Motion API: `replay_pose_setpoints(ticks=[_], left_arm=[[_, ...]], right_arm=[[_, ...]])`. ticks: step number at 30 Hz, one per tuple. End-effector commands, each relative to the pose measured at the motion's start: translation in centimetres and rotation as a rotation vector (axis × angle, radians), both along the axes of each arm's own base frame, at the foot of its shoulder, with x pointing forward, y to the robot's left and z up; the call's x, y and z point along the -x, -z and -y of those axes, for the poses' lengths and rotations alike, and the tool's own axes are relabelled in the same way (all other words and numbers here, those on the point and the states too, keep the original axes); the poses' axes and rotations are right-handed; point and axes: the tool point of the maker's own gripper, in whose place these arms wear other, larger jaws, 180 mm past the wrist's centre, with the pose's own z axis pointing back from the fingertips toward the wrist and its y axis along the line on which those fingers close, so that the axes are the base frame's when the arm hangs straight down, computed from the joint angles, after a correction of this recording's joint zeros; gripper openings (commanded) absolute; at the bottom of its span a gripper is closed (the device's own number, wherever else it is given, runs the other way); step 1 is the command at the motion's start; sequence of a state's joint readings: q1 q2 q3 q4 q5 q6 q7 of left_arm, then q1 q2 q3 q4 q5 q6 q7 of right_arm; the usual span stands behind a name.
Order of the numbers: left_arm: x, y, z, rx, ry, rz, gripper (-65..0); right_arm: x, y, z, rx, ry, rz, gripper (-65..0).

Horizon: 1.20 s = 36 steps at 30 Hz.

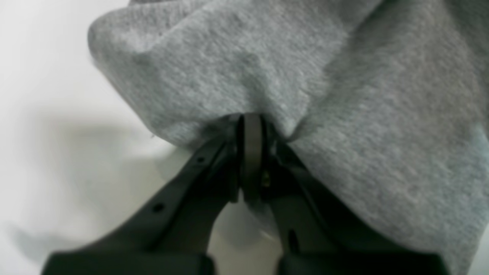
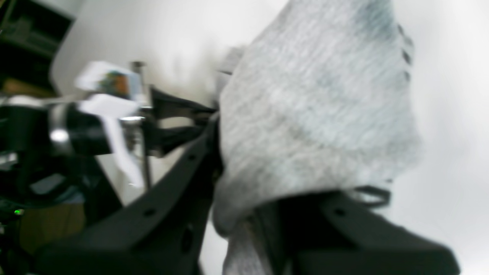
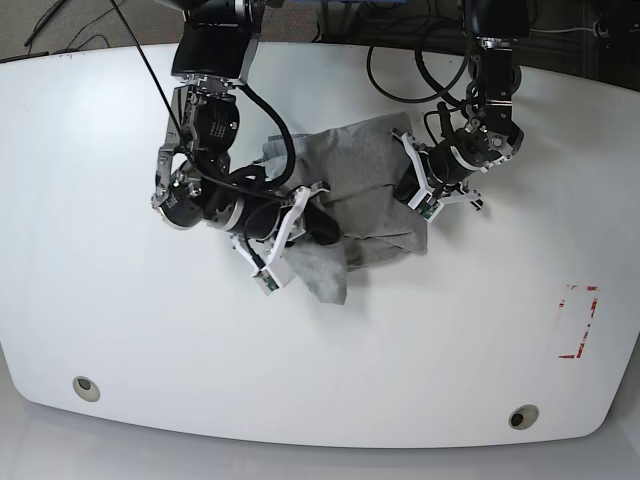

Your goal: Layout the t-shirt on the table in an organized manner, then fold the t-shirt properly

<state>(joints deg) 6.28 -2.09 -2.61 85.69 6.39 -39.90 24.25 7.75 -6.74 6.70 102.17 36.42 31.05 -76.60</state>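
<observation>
Your t-shirt [image 3: 355, 190] sat bunched in a crumpled heap near the middle of the table [image 3: 120, 330], slightly toward the far side, strung between both arms. One flap hung down toward the near edge; no lettering showed. Your left gripper [image 1: 250, 126] was pinched tight on a fold of the grey fabric, jaws together with cloth gathered at the tips, clear in the left wrist view. In the base view it sat at the right side of the heap. Your right gripper [image 2: 244, 191] was clamped on a thick wad of the shirt, cloth bulging out between the fingers [image 2: 179, 168]; right wrist view was blurred. In the base view it was at the heap's left. A red rectangular mark [image 3: 577, 321] lay well apart on the right, two round holes [image 3: 85, 387] near the front edge.
</observation>
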Motion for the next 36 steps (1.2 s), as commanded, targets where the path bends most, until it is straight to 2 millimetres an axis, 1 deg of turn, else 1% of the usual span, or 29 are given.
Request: replay_pose_setpoints(ticks=[1,6,10,19,30,31,33,36], left_arm=[[-0.1,0.0,-0.1,-0.022,0.006,-0.005,-65.0],[-0.1,0.0,-0.1,-0.022,0.006,-0.005,-65.0],[-0.1,0.0,-0.1,-0.022,0.006,-0.005,-65.0],[-0.1,0.0,-0.1,-0.022,0.006,-0.005,-65.0],[-0.1,0.0,-0.1,-0.022,0.007,-0.003,-65.0],[-0.1,0.0,-0.1,-0.022,0.007,-0.003,-65.0],[-0.1,0.0,-0.1,-0.022,0.007,-0.003,-65.0],[-0.1,0.0,-0.1,-0.022,0.007,-0.003,-65.0]], right_arm=[[-0.8,-2.2,-1.3,-0.055,-0.008,0.069,-65.0],[-0.5,-2.5,-2.5,-0.061,-0.041,0.08,-65.0],[-0.2,-2.5,-3.1,-0.057,-0.063,0.081,-65.0],[0.8,-2.4,-4.9,-0.05,-0.127,0.083,-57.9],[1.8,-2.1,-6.1,-0.046,-0.172,0.074,-56.8],[2.0,-2.1,-6.3,-0.045,-0.183,0.075,-55.7],[2.3,-2.2,-7.0,-0.039,-0.212,0.081,-51.3],[2.9,-2.1,-7.9,-0.025,-0.252,0.087,-38.4]])
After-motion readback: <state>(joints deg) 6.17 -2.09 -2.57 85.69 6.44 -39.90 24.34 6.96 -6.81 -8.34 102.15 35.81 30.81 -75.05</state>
